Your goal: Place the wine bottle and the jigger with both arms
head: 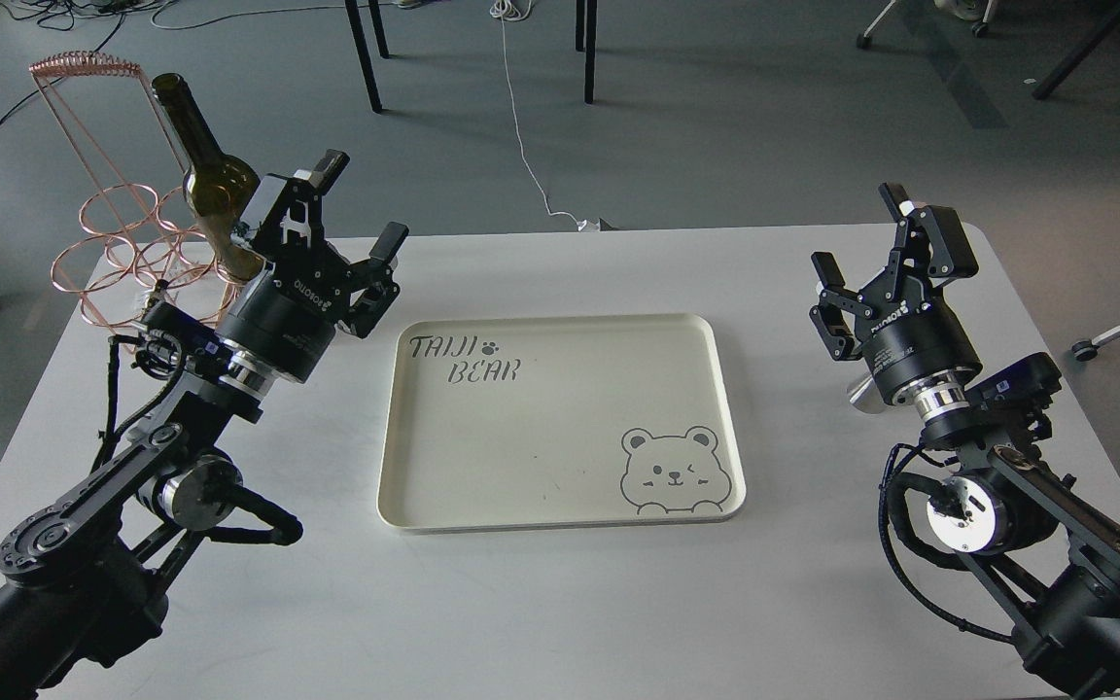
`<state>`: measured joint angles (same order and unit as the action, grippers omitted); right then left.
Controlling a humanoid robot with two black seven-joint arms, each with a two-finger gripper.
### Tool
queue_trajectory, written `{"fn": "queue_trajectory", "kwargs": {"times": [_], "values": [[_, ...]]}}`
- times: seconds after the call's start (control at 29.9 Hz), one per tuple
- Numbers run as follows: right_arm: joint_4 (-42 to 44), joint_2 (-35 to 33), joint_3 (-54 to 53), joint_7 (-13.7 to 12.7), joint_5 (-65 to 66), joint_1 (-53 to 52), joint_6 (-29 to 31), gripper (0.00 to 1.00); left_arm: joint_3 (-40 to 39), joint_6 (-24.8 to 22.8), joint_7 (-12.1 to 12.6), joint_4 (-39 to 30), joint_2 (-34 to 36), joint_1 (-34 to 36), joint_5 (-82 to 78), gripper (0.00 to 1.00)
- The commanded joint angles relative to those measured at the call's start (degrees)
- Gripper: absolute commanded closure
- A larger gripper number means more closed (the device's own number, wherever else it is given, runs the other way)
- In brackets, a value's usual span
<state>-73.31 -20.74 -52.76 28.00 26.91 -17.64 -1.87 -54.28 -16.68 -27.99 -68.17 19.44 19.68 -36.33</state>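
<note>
The dark green wine bottle [198, 156] stands in a copper wire rack [103, 228] at the table's back left. My left gripper [362, 208] is open and empty. It is just right of and in front of the bottle, and its body hides the bottle's lower half. My right gripper [859, 233] is open and empty at the right side of the table. The steel jigger [859, 395] stands behind its wrist, and only a small silver part of the base shows.
A cream tray [560, 320] printed with "TAIJI BEAR" and a bear lies empty in the middle of the white table [560, 603]. Chair legs and cables are on the floor beyond the far edge.
</note>
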Motion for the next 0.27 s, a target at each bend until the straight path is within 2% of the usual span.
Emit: {"fn": "queue_trajectory", "kwargs": {"times": [0.0,0.23], "values": [[0.0,0.7,0.0,0.0,0.0,0.2,0.1,0.01,-0.2,0.0,0.1,1.6,-0.3,-0.3,0.2,0.02],[-0.4,2.1,1.9,0.0,0.0,1.2,0.4,0.01,-1.2,0.4,0.2,1.4,0.5,-0.3,4.9,0.02]]}}
